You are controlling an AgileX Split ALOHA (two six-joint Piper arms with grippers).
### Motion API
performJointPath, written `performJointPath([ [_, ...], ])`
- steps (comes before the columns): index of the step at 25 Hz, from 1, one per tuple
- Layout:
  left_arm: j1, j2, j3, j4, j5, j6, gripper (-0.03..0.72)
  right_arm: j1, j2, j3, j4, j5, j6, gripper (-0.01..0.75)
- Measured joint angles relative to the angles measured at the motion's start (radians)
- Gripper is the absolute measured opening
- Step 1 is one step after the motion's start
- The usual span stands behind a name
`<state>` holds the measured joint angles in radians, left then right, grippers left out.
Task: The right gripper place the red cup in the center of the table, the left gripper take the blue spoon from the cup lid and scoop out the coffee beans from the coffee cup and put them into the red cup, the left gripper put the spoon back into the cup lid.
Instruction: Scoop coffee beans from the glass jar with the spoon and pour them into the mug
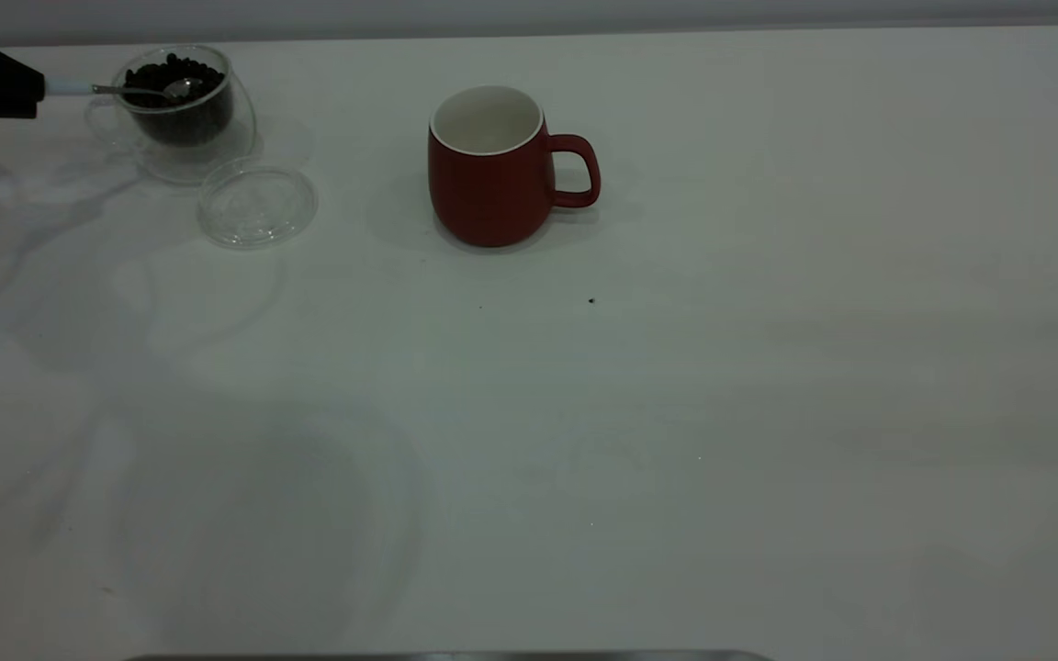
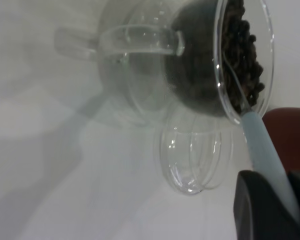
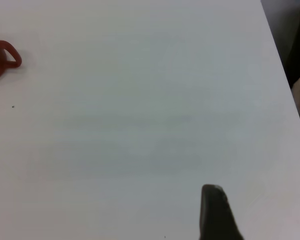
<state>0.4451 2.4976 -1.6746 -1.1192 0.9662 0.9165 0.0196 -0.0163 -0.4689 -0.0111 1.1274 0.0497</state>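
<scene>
The left gripper (image 1: pixel 33 92) reaches in from the far left edge and is shut on the blue spoon's pale handle (image 1: pixel 70 87). The spoon's metal bowl (image 1: pixel 178 89) lies on the coffee beans (image 1: pixel 171 72) inside the clear glass coffee cup (image 1: pixel 185 124). In the left wrist view the gripper (image 2: pixel 284 200) holds the handle (image 2: pixel 264 145), which runs into the beans (image 2: pixel 242 45). The empty cup lid (image 1: pixel 256 204) lies beside the coffee cup. The red cup (image 1: pixel 490 174) stands upright near the table's middle with its handle to the right and looks empty. The right gripper (image 3: pixel 262 220) is open over bare table, far from the red cup (image 3: pixel 0 57).
The white table (image 1: pixel 676 413) has a small dark speck (image 1: pixel 591 300) in front of the red cup. The lid (image 2: pixel 194 160) and the red cup (image 2: pixel 289 135) also show in the left wrist view. The table's edge (image 3: pixel 279 55) runs along one side of the right wrist view.
</scene>
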Motion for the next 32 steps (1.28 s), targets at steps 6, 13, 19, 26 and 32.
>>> performJointPath([
  [6, 0.0, 0.0, 0.0, -0.012, 0.023, 0.0, 0.126, 0.0, 0.0, 0.0, 0.0, 0.0, 0.001, 0.466],
  [13, 0.012, 0.0, 0.0, -0.012, 0.064, -0.006, 0.126, 0.0, 0.0, 0.0, 0.0, 0.0, 0.001, 0.466],
  [19, 0.057, 0.0, 0.0, -0.012, 0.091, -0.027, 0.126, 0.0, 0.0, 0.0, 0.0, 0.0, 0.001, 0.466],
  [26, 0.077, 0.0, 0.0, -0.04, 0.114, -0.03, 0.126, 0.0, 0.0, 0.0, 0.0, 0.0, 0.0, 0.466],
  [32, 0.078, 0.0, 0.0, -0.058, 0.116, -0.03, 0.126, 0.0, 0.0, 0.0, 0.0, 0.0, 0.001, 0.466],
])
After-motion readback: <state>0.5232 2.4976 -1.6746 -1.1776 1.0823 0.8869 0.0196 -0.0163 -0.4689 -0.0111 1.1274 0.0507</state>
